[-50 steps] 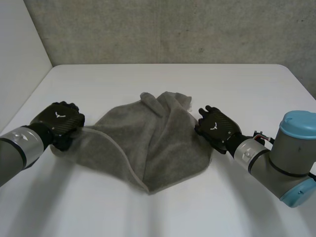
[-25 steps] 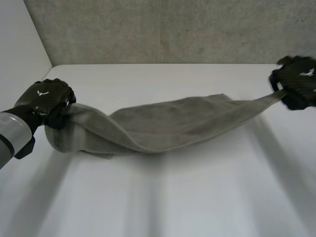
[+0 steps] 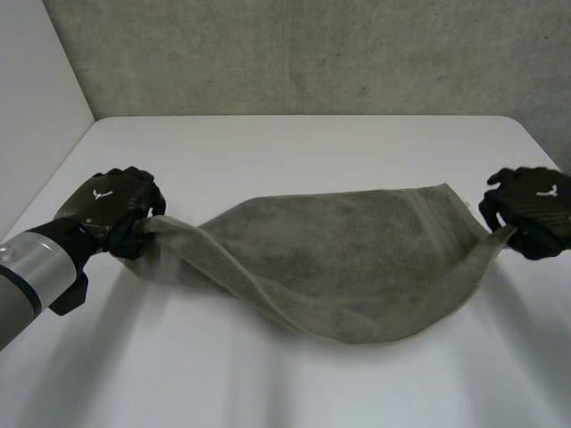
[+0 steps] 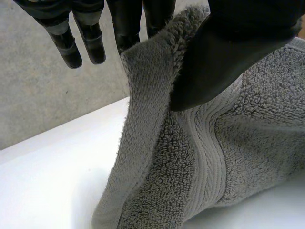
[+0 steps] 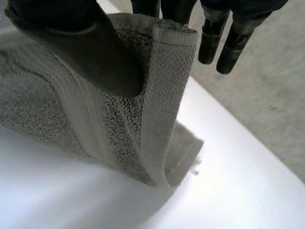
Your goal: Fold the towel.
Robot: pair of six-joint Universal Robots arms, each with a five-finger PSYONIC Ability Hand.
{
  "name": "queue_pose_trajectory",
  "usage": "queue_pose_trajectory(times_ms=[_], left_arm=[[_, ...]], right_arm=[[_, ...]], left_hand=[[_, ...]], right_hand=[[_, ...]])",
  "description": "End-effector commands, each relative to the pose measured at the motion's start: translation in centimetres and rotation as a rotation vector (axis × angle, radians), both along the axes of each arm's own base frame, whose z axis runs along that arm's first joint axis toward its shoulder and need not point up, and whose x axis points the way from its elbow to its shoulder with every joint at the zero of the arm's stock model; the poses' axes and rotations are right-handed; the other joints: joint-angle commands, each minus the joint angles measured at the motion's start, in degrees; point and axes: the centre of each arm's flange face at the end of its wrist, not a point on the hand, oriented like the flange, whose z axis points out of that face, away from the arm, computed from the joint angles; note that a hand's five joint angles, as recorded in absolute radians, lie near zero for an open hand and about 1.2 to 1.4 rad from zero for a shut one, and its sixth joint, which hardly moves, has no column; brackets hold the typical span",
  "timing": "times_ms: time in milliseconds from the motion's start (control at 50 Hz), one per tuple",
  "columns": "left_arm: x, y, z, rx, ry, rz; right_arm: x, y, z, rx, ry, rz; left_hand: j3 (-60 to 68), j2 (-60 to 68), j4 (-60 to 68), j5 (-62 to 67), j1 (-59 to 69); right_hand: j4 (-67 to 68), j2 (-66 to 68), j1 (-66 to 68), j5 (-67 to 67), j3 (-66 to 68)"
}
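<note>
A grey towel (image 3: 348, 263) hangs stretched between my two hands, its middle sagging onto the white table (image 3: 294, 152). My left hand (image 3: 114, 207) is shut on the towel's left end. In the left wrist view the thumb (image 4: 224, 62) pinches the towel's edge (image 4: 157, 95) against the fingers (image 4: 125, 24). My right hand (image 3: 531, 209) is shut on the right end, at the table's right edge. In the right wrist view its thumb (image 5: 81, 43) presses the hemmed corner (image 5: 164, 90) of the towel against the fingers (image 5: 219, 38).
A grey wall (image 3: 312, 53) stands behind the table's far edge. Bare white tabletop lies in front of and behind the towel.
Both hands lifted the towel ends and pulled them far apart, then lowered. The crumpled towel is now spread wide, its middle resting on the table.
</note>
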Motion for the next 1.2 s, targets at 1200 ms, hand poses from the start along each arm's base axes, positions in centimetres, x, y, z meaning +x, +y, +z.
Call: queue_pose_trajectory(times_ms=[1200], left_arm=[[-1.0,-7.2,-0.5,-0.111,-0.013,0.025]], right_arm=[[4.4,-2.8,-0.1,-0.095,0.148,0.100]], left_hand=[[-2.93,4.17,-3.36,4.60,7.16]], right_hand=[[-4.37,5.90,5.19,3.75,-2.44]])
